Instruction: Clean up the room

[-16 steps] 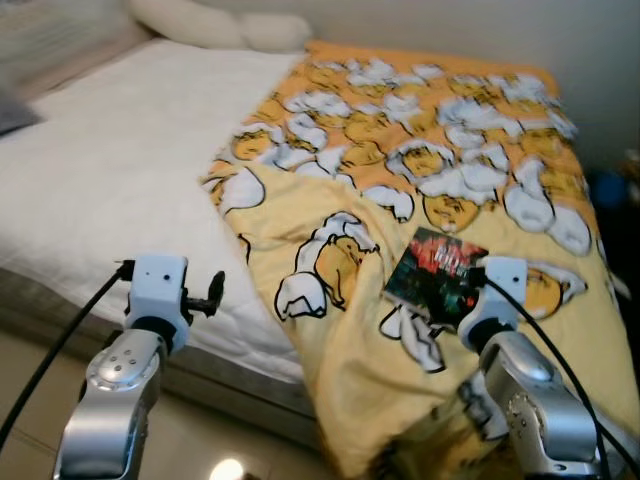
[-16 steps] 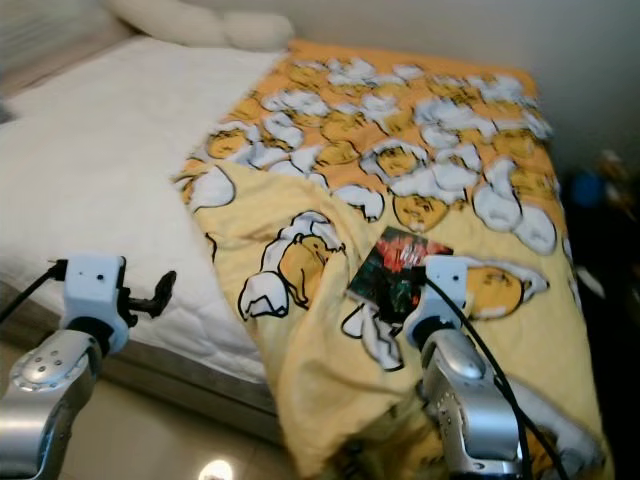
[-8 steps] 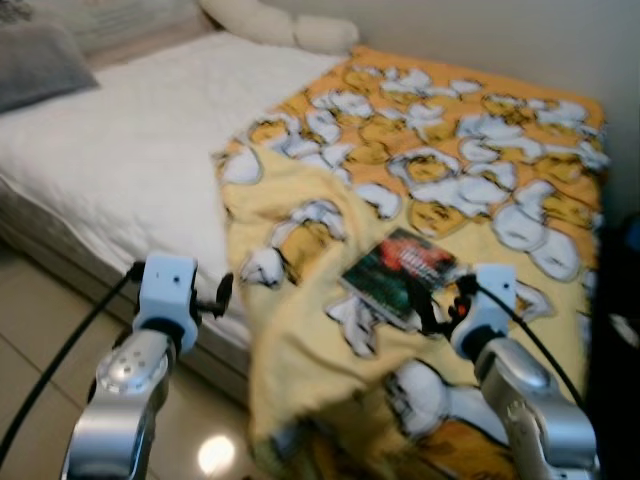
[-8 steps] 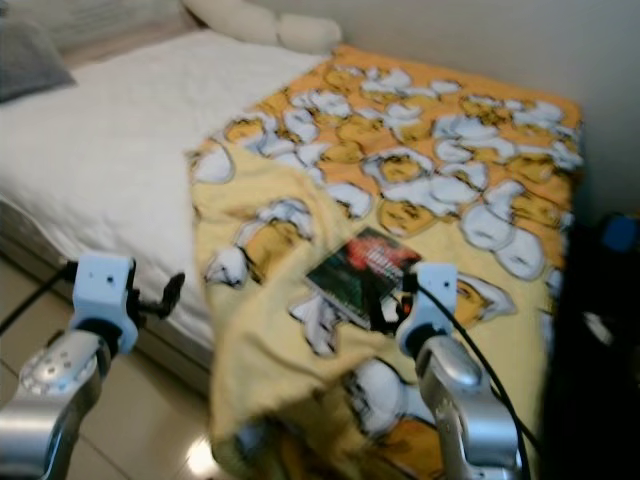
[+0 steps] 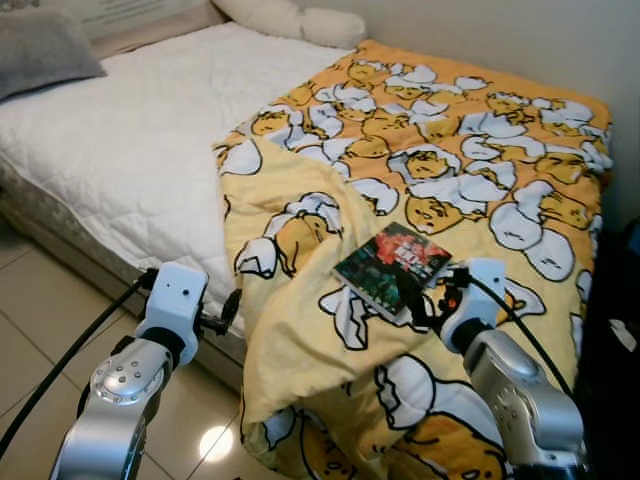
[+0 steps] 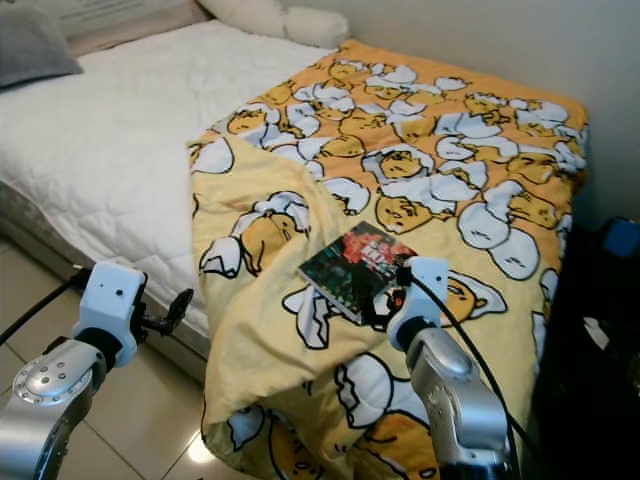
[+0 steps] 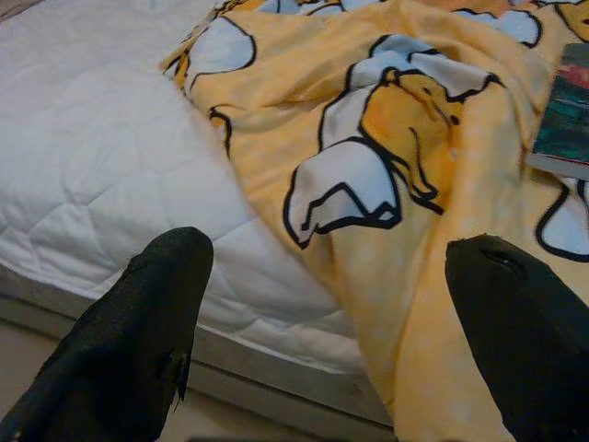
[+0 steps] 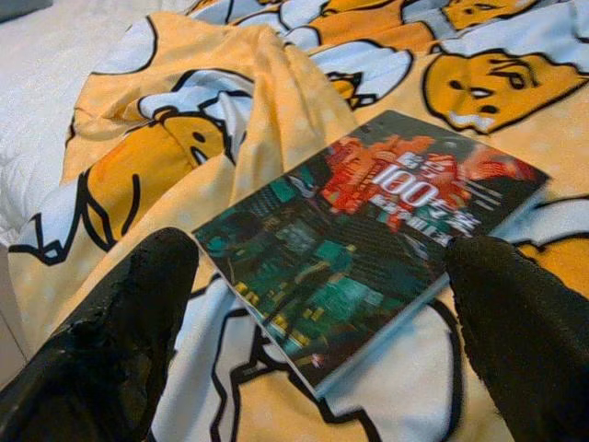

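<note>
A book (image 5: pixel 392 270) lay flat on the yellow blanket (image 5: pixel 470 170) at centre frame, on the bed (image 5: pixel 120 150). The right gripper (image 5: pixel 428 300) hovered just below it, fingers spread wide, holding nothing. The left gripper (image 5: pixel 228 315) hung at lower left beside the mattress edge, also wide open and empty.

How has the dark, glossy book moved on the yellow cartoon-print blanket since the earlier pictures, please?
It has not moved. The dark glossy book lies on the same egg-character patch of the yellow cartoon-print blanket; the camera has moved.
</note>
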`<state>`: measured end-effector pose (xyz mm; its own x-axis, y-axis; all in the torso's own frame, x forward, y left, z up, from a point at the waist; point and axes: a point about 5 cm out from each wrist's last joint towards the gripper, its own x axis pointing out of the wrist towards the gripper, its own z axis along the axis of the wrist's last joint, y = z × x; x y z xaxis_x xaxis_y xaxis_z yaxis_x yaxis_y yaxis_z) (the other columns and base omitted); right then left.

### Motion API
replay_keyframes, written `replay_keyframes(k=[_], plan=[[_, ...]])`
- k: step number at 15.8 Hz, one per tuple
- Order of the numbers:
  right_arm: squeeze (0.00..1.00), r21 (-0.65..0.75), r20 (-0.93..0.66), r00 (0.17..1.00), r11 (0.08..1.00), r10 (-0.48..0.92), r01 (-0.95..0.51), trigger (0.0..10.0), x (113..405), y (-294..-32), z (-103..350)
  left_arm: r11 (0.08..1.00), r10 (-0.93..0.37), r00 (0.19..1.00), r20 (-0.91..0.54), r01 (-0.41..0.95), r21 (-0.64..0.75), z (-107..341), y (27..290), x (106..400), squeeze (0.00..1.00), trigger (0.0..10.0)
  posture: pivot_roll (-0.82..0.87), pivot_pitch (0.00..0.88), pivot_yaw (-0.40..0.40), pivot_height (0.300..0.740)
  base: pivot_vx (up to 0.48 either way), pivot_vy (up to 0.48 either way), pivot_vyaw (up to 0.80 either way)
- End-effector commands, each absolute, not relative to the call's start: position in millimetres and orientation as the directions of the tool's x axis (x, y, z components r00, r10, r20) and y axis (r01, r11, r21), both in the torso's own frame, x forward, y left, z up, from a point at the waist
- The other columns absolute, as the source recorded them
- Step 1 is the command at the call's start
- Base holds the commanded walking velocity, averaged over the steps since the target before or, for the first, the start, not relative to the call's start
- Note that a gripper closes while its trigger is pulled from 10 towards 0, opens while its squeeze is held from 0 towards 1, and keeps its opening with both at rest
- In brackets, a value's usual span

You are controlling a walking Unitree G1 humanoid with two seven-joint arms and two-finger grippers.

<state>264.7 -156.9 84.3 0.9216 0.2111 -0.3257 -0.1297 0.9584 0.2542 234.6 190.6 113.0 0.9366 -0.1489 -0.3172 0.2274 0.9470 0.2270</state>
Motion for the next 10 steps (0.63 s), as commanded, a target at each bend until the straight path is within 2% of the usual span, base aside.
replay_keyframes(k=[1,8,9,10], plan=[[0.00,0.254,-0.323,0.927,0.961,0.190,-0.109,10.0,267,-163,84,0.944,-0.159,0.937,-0.311,0.236,0.229,117,189,233,1.00,10.0,0.03,0.000,-0.055,0.740,0.000,0.000,0.00],[0.00,0.310,-0.340,0.916,0.945,0.211,-0.102,10.0,281,-160,76,0.936,-0.206,0.929,-0.307,0.279,0.215,117,191,228,1.00,10.0,0.03,0.000,-0.057,0.740,0.000,0.000,0.00],[0.92,0.316,-0.357,0.910,0.944,0.213,-0.097,10.0,284,-160,73,0.927,-0.242,0.919,-0.312,0.313,0.206,116,189,229,1.00,10.0,0.01,0.000,-0.052,0.740,0.000,0.000,0.00],[1.00,0.323,-0.364,0.907,0.942,0.213,-0.091,10.0,288,-160,72,0.918,-0.275,0.909,-0.314,0.345,0.196,115,187,231,1.00,10.0,0.00,0.000,-0.045,0.740,0.000,0.000,0.00]])
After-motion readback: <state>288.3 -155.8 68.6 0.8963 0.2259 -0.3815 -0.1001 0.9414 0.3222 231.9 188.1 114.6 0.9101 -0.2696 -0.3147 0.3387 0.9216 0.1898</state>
